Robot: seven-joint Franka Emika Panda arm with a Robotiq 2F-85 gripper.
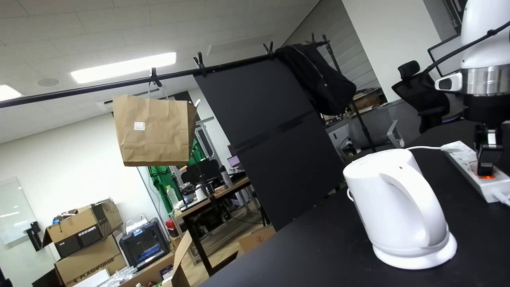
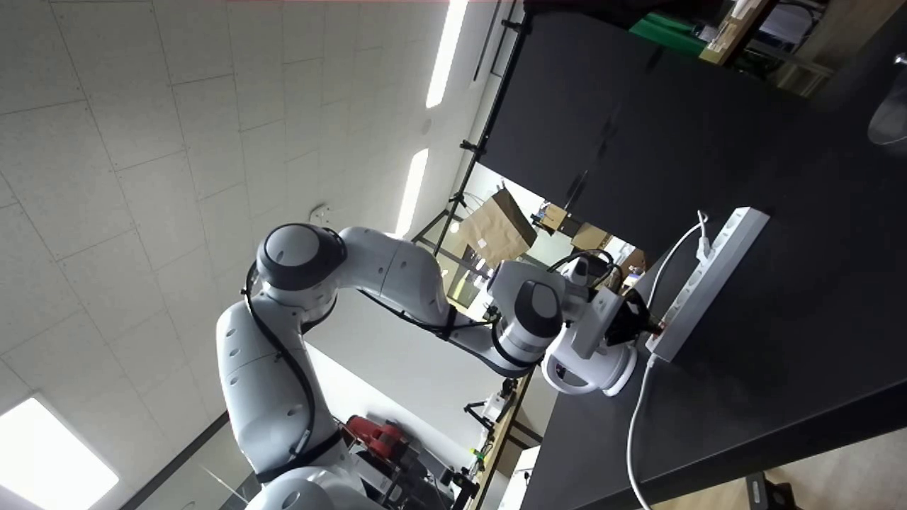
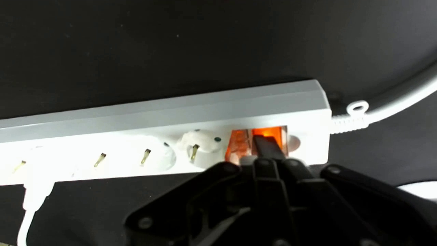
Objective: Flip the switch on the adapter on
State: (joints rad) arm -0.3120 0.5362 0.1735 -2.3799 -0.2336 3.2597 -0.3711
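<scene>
The adapter, a long white power strip (image 3: 205, 114), lies on the black table. It also shows in both exterior views (image 1: 496, 188) (image 2: 711, 290). Its switch (image 3: 238, 146) is a reddish-orange rocker at the end by the thick cable. The rocker glows orange on its cable-side half, and the glow also shows in an exterior view (image 1: 487, 177). My gripper (image 3: 269, 145) is shut, with nothing seen between its fingers. Its fingertips are down over the glowing half of the switch and hide part of it. In an exterior view the gripper (image 2: 653, 328) points down at that end of the strip.
A white kettle (image 1: 398, 223) stands on the table beside the strip, close to the gripper; it also shows behind the arm (image 2: 592, 370). A white plug (image 3: 36, 194) sits in a far socket. A thick white cable (image 3: 403, 102) leaves the switch end.
</scene>
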